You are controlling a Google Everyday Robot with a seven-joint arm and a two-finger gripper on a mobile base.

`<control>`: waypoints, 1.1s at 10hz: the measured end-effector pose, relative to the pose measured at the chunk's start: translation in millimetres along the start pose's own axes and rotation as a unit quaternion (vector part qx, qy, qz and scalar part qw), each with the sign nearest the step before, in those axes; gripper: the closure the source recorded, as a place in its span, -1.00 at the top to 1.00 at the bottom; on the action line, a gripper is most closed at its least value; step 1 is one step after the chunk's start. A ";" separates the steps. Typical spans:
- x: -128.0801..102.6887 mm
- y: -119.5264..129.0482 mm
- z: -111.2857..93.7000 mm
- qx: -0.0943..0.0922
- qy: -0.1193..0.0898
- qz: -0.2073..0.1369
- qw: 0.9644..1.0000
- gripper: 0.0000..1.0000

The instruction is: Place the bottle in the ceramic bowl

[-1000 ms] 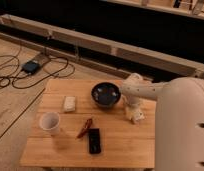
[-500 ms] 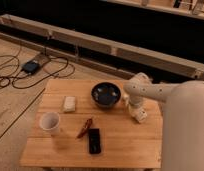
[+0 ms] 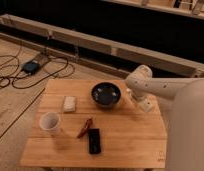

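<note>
The gripper is held just right of the ceramic bowl; what it holds cannot be told. No bottle is seen inside, so placement is judged pending.

A lab-like test space: floor cables, wooden table, claw at its right edge.

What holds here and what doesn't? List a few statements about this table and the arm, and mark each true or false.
1. The ceramic bowl stands on the wooden table. True.
2. The white cup stands right of the bowl in the picture. False: it stands at the front left.
3. The gripper is right of the bowl in the picture, near the table's right edge. True.
4. The black device lies in the bowl. False: it lies on the table, beside a red item.
</note>
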 end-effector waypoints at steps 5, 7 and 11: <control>70.9 6.1 -75.5 -0.078 0.083 -0.026 0.993 -1.00; 112.0 -13.9 -91.8 -0.077 0.126 -0.049 0.988 -1.00; 161.8 -49.1 -80.6 -0.050 0.181 -0.076 0.979 -1.00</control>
